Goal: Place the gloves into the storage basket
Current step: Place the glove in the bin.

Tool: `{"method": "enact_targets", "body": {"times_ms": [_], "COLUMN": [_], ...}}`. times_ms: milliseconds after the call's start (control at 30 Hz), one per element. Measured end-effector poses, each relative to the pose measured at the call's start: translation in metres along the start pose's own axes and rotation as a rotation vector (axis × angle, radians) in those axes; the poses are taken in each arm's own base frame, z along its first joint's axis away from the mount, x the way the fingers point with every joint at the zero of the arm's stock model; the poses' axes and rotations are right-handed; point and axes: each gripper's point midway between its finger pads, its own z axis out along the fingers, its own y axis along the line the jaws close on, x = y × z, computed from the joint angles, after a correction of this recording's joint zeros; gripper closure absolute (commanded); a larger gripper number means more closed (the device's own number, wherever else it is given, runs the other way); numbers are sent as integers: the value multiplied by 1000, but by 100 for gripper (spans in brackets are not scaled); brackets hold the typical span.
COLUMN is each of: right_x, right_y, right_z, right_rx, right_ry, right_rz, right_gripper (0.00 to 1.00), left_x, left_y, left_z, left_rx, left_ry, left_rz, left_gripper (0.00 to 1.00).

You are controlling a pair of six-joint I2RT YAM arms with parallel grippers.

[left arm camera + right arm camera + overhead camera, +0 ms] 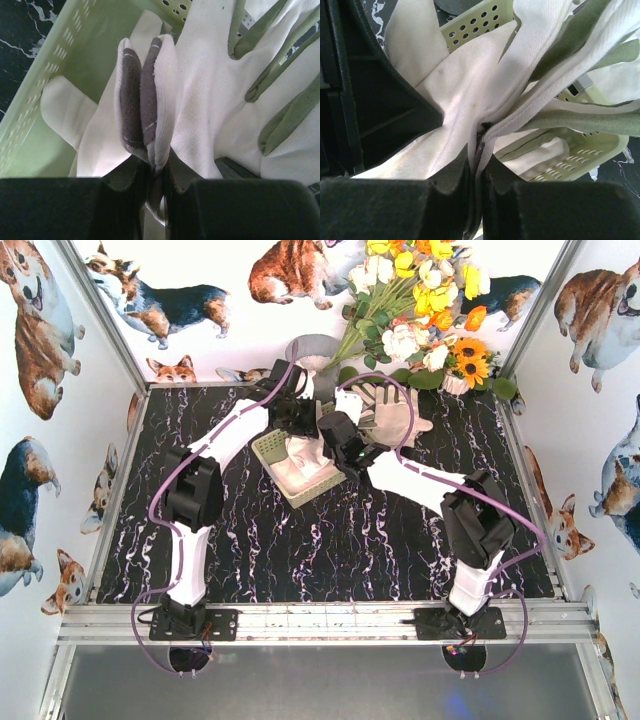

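Note:
The pale yellow-green storage basket [268, 447] stands mid-table, with cream gloves [303, 462] in it. My left gripper [303, 428] reaches over its far end. In the left wrist view this gripper [156, 162] is shut on a folded glove part with grey patches [145, 100], above the basket wall [50, 75]. My right gripper [337, 447] is at the basket's right side. In the right wrist view it [480, 150] is shut on bunched cream glove fabric [465, 90] over the basket [585, 147]. Another glove [395, 415] lies flat behind the right gripper.
A grey metal bucket [310, 348] stands at the back, behind the left gripper. A bouquet of yellow, white and orange flowers [425, 300] fills the back right corner. The left arm's black body [365, 90] is close beside the right gripper. Corgi-printed walls enclose the table.

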Motion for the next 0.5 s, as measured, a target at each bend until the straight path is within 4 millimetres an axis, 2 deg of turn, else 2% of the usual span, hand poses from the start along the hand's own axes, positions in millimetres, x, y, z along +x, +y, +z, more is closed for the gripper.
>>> {"method": "enact_targets", "body": {"times_ms": [100, 233, 500], "right_x": [2, 17, 38], "right_y": [2, 8, 21], "right_z": [7, 15, 20], "right_rx": [-7, -33, -87], "right_ry": [12, 56, 129], "right_rz": [14, 38, 106], "right_gripper": [100, 100, 100], "left_x": [-1, 7, 18], "left_y": [5, 17, 31], "left_z": [5, 8, 10], "left_rx": [-5, -31, -58], "left_ry": [5, 35, 67], "left_rz": [3, 1, 0], "left_gripper": [100, 100, 100]}}
